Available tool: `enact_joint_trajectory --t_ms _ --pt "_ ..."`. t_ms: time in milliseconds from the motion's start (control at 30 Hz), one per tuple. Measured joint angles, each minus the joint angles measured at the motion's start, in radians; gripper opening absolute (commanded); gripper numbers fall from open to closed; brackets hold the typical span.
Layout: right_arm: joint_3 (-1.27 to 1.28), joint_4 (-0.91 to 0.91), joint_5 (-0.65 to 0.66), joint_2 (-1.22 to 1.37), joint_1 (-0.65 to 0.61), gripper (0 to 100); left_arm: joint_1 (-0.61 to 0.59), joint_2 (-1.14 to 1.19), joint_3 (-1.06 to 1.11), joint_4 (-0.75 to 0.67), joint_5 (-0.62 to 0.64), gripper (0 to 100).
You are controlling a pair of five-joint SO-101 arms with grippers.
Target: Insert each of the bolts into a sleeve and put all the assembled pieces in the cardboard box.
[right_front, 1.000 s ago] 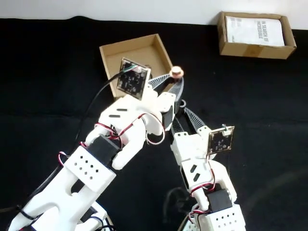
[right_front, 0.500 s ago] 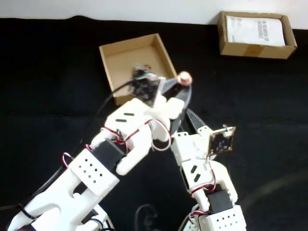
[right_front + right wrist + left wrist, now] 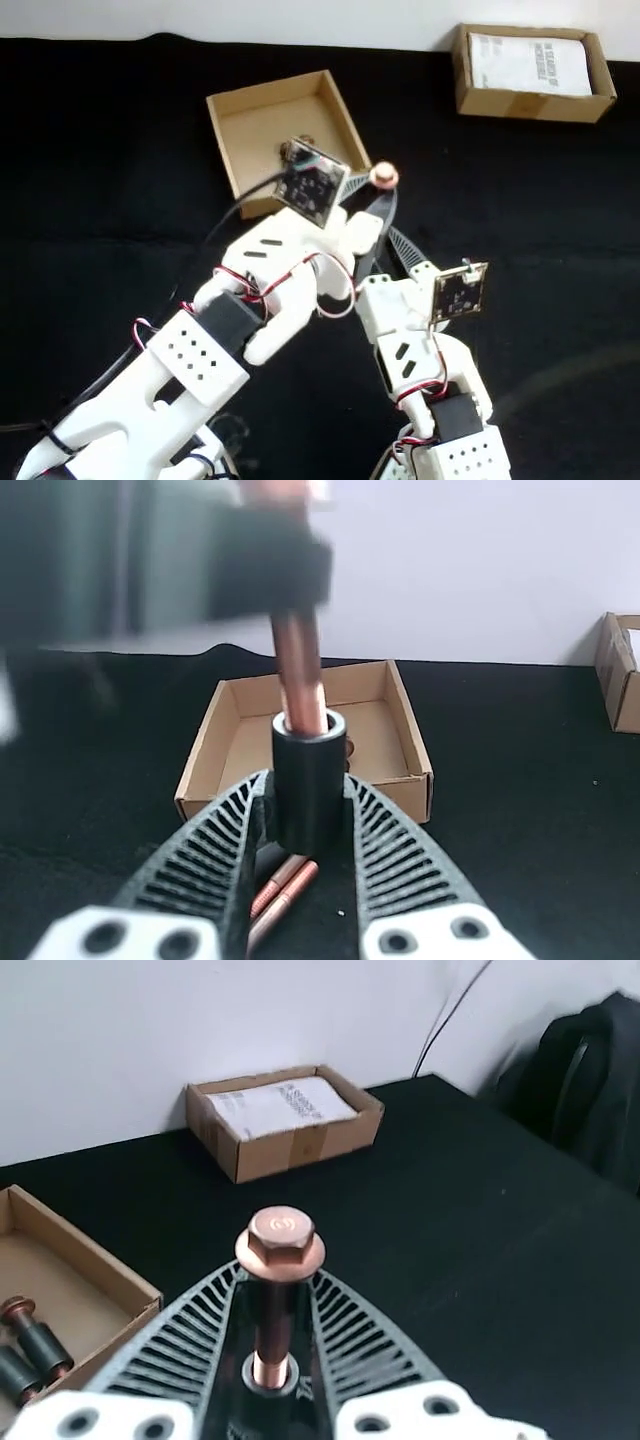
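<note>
My left gripper (image 3: 271,1288) is shut on a copper bolt (image 3: 279,1242), hex head up. In the high view the bolt head (image 3: 383,177) sits just right of the open cardboard box (image 3: 265,90). My right gripper (image 3: 306,778) is shut on a black sleeve (image 3: 307,805), held upright. The bolt shaft (image 3: 300,670) reaches into the sleeve's open top. In the high view the left arm covers the right gripper's tips, leaving only its ribbed fingers (image 3: 402,247) showing. Two assembled pieces (image 3: 28,1352) lie in the cardboard box (image 3: 95,1260).
Two loose copper bolts (image 3: 285,885) lie on the black cloth in front of the cardboard box (image 3: 400,725). A second box (image 3: 530,70) holding a printed sheet stands at the back right. Open cloth stretches to the left and right of the arms.
The left arm has swung right and nearer, carrying the bolt head from beside the box's corner to a spot over the right gripper. The right arm has hardly moved.
</note>
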Motion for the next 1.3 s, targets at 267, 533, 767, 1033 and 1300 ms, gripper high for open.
enact_joint_trajectory --t_ms 267,533,767,1033,1300 --pt "0.0 0.002 0.0 0.002 -0.005 0.6 0.002 -0.002 0.117 -0.002 -0.068 1" --pt "0.0 0.005 0.0 0.002 -0.005 0.6 0.002 -0.002 0.118 -0.005 -0.068 21" --pt "0.002 0.005 0.0 0.002 -0.005 0.6 0.0 -0.011 0.074 0.158 -0.072 30" --pt "0.003 0.005 0.0 0.002 -0.005 0.6 0.002 -0.017 -0.112 0.526 -0.066 30" --pt "0.003 0.005 0.089 0.002 0.002 0.6 -0.132 -0.068 -0.218 0.736 -0.069 28"
